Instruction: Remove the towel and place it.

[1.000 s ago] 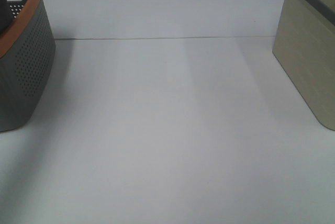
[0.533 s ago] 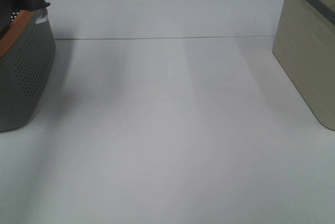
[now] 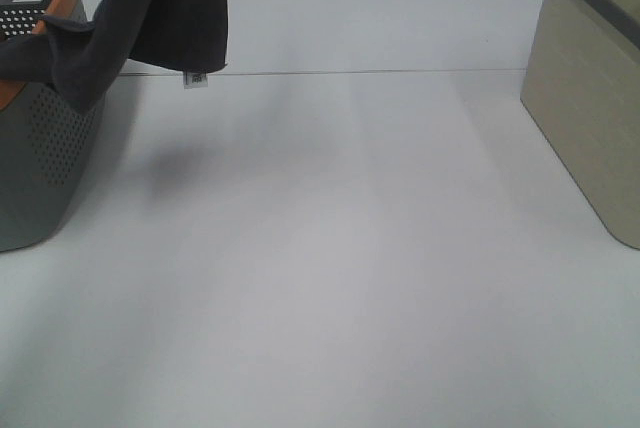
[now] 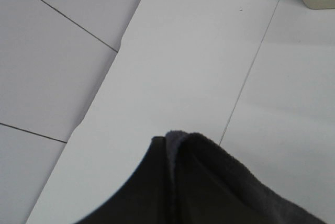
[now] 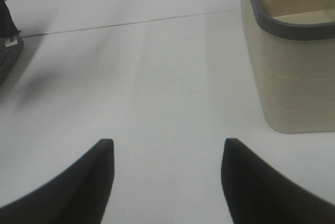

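Observation:
The dark charcoal towel hangs in the air at the top left of the exterior high view, its upper end out of frame. One fold drapes over the rim of the grey basket, and the white tag dangles at the lower hem. In the left wrist view my left gripper is shut on the towel, with terry cloth bunched against a dark finger. My right gripper is open and empty, high over the white table. Neither gripper shows in the exterior high view.
The perforated grey basket with an orange rim stands at the left edge. A beige bin with a dark grey rim stands at the right edge, and it also shows in the right wrist view. A thin seam crosses the table.
The towel has risen out of the grey basket and swung right. One second ago it already hung at the basket; now it hangs above the rim with its tag showing.

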Controlling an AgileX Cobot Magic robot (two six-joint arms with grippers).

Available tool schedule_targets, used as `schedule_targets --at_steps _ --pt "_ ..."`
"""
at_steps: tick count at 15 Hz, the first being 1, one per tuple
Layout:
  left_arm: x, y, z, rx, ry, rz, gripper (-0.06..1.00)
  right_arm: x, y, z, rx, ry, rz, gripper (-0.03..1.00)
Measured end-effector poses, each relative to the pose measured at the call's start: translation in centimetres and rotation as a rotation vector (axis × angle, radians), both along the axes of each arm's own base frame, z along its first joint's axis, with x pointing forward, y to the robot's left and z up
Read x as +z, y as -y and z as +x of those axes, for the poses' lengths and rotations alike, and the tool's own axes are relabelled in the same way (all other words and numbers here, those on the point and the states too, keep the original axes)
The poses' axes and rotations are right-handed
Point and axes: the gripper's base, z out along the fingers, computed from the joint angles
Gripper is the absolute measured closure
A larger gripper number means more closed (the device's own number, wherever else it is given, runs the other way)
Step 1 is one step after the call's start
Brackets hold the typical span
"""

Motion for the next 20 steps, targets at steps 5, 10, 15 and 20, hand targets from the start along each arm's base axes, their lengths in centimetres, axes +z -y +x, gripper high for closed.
schedule_targets --at_steps 5,10,15,20 --pt "-2.6 3.1 1.3 -0.034 -0.025 -0.016 0.94 0.2 -0.5 3.5 0.054 -0.031 -0.030 0.36" --pt "-3.3 3.3 1.8 -0.018 -0.050 -0.032 0.94 0.0 -0.8 6.3 0.076 -0.048 -0.043 0.36" --pt "-3.6 3.5 1.5 -0.022 -0.077 -0.019 0.94 -0.2 -1.6 7.6 0.151 -0.066 -0.017 0.36" --pt "-3.7 3.3 1.5 -0.008 -0.086 -0.004 0.94 -1.2 -2.5 10.2 0.221 -0.125 0.019 0.36"
